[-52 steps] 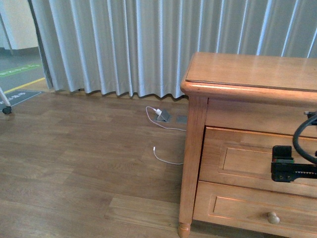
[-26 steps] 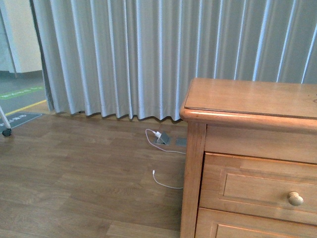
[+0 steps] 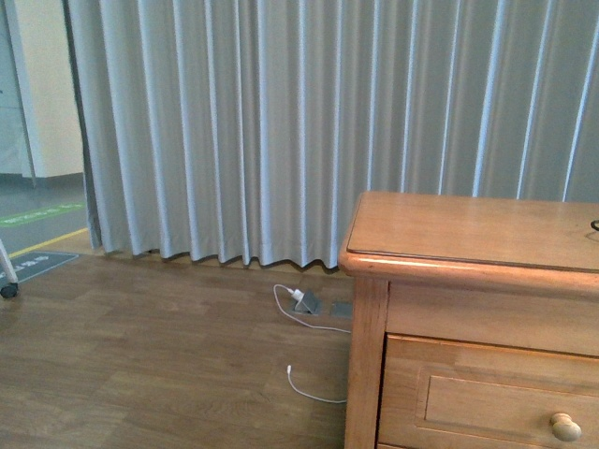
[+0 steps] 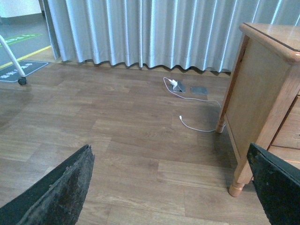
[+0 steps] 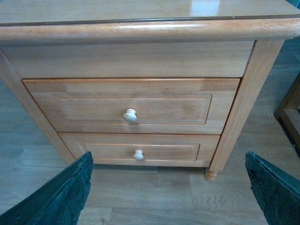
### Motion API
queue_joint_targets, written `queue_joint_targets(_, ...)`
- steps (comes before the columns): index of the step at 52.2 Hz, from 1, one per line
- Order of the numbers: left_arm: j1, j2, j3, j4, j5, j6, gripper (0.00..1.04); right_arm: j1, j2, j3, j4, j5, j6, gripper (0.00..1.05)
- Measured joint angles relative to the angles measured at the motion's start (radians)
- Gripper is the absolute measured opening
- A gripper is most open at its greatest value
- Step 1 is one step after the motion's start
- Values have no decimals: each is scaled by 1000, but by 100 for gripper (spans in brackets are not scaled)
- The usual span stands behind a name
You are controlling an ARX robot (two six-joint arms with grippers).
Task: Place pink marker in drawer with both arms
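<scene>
The pink marker shows in no view. The wooden cabinet (image 3: 468, 234) stands at the right of the front view, with its top drawer (image 3: 487, 402) shut and that drawer's round pale knob (image 3: 564, 427) at the picture's lower edge. In the right wrist view both the upper drawer (image 5: 84, 105) and the lower one (image 5: 103, 150) are shut. My right gripper (image 5: 168, 161) hangs open in front of them, above the floor, holding nothing. My left gripper (image 4: 169, 154) is open over bare floor, with the cabinet's side (image 4: 255, 93) beside it. Neither arm appears in the front view.
Grey curtains (image 3: 281, 122) hang behind. A white charger and cable (image 3: 299, 309) lie on the wood floor by a floor socket plate (image 4: 198, 89). A castor (image 4: 21, 81) on a white leg stands far off. Another wooden frame (image 5: 288, 112) stands beside the cabinet.
The front view has risen, so the cabinet sits lower in the picture. The black arm that was in front of the drawers a second ago is gone from that view.
</scene>
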State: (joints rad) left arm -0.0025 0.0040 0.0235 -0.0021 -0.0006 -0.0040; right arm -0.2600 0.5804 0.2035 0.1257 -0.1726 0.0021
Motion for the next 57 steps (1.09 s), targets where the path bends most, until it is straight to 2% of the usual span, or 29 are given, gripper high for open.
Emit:
queue_joint_targets(4, 0, 0, 0, 0, 0, 0, 99, -4, 0, -21, 63, -34, 2, 93)
queue_joint_targets(7, 0, 0, 0, 0, 0, 0, 99, 4, -13, -82, 227, -58, 1, 82)
queue_joint_targets(10, 0, 0, 0, 0, 0, 0, 99, 27, -42, -115, 294, -45, 1, 72)
queue_joint_targets(13, 0, 0, 0, 0, 0, 0, 99, 47, -72, -124, 295, -27, 1, 63)
queue_joint_targets(19, 0, 0, 0, 0, 0, 0, 99, 107, -152, -150, 244, 30, 1, 33)
queue_joint_targets(24, 0, 0, 0, 0, 0, 0, 99, 134, -193, -161, 214, 55, 1, 15)
queue_joint_targets(28, 0, 0, 0, 0, 0, 0, 99, 207, -227, -169, 190, 154, 0, 1)
queue_joint_targets(34, 0, 0, 0, 0, 0, 0, 99, 254, -261, -199, 193, 166, -2, 1)
queue_joint_targets(57, 0, 0, 0, 0, 0, 0, 99, 256, -396, -199, 63, 172, -2, 1)
